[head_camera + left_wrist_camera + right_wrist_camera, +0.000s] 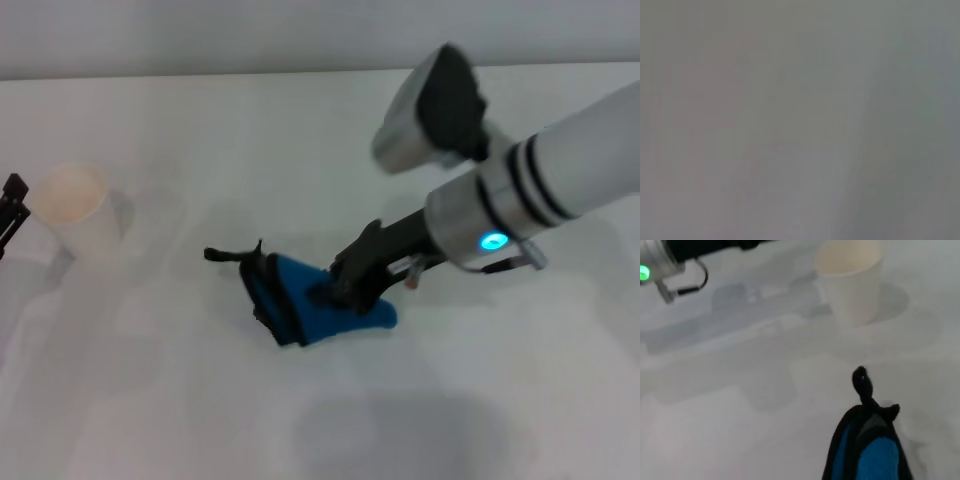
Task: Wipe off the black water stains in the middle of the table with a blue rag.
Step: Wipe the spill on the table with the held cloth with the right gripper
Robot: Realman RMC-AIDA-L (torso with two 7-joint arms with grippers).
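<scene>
The blue rag (300, 300) with its black trim and black loop (228, 256) hangs above the white table (200, 400) near the middle. My right gripper (338, 290) reaches in from the right, shut on the rag and holding it above the tabletop. The rag also shows in the right wrist view (875, 455), with its loop (862, 382) pointing toward the cup. The black water stains show in no view. My left gripper (12, 208) sits at the far left edge, beside the cup. The left wrist view shows only plain grey.
A white paper cup (78, 208) stands upright at the left of the table; it also shows in the right wrist view (852, 280). The left arm's wrist (655, 262) with a green light shows far off in that view.
</scene>
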